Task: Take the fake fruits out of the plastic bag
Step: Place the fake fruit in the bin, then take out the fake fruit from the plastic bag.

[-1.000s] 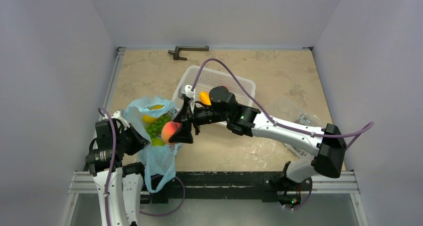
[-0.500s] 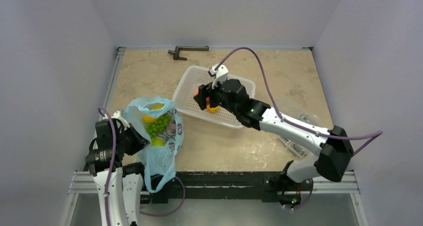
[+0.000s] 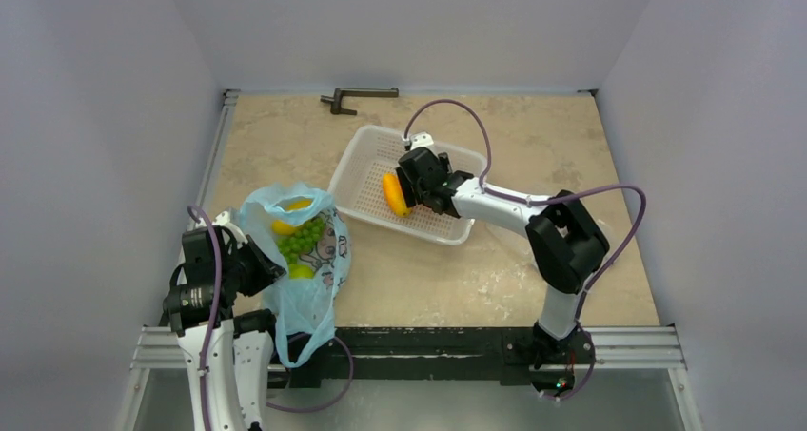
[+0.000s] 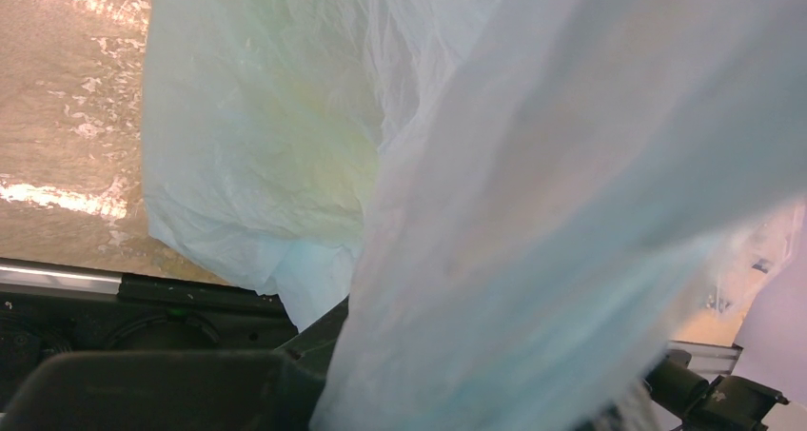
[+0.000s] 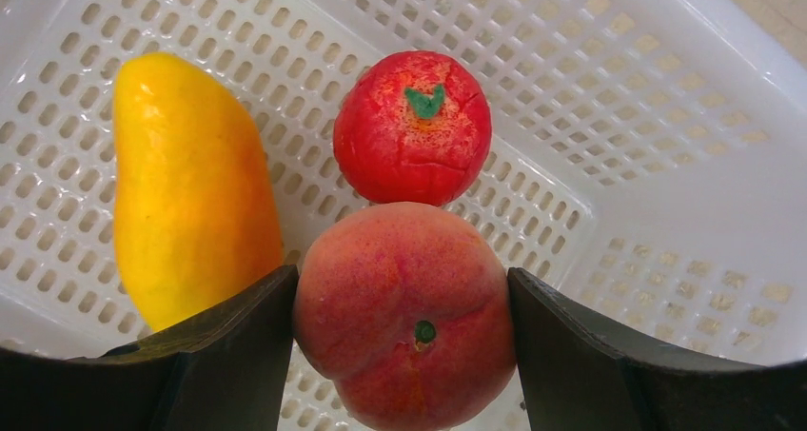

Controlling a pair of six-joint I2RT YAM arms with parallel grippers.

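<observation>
The table (image 3: 276,146) has a beige, mottled stone-look top. A white perforated basket (image 3: 366,179) sits askew on it, a little right of centre and nearer the far edge than the near one. A light blue bag (image 3: 319,245) lies by the near left corner, its lower end drooping over the near edge. A dark metal handle (image 3: 357,96) lies along the far edge, left of centre.

We see a white perforated basket (image 3: 366,176) mid-desk (image 3: 276,146), a small red fruit (image 5: 412,128) inside it, and a dark angled bar (image 3: 357,96) at the desk's far edge.
</observation>
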